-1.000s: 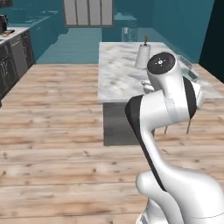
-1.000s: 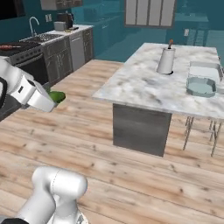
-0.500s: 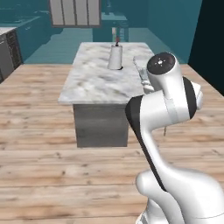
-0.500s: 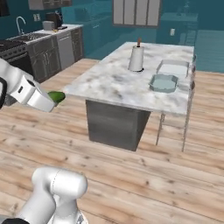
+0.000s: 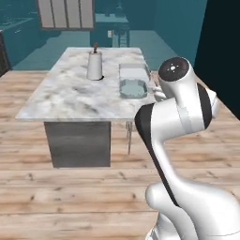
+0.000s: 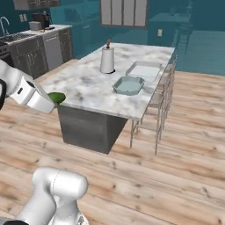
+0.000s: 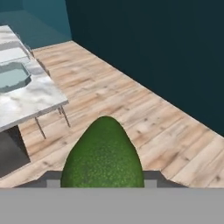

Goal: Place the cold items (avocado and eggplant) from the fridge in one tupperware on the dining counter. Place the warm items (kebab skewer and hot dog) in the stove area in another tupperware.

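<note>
A green avocado (image 7: 103,155) fills the lower middle of the hand view, and my gripper (image 7: 103,180) is shut on it. In the right base view the avocado (image 6: 56,97) juts from the gripper (image 6: 52,100) at the left, in the air just off the near corner of the marble dining counter (image 6: 88,90). A pale teal tupperware (image 6: 128,85) sits on the counter, with a white tupperware (image 6: 144,70) behind it. Both tupperwares show in the left base view, the teal one (image 5: 132,88) in front of the white one (image 5: 133,72). The teal tupperware (image 7: 13,75) also appears upper left in the hand view.
A paper towel roll (image 6: 107,59) stands on the counter's far side. Metal stools (image 6: 154,105) line the counter's right edge. Dark cabinets and appliances (image 6: 39,48) run along the back left. Wooden floor (image 6: 176,167) lies open on the right.
The whole picture has shifted in both base views: the base has driven and the counter now sits nearer and more central. The avocado stays in the gripper.
</note>
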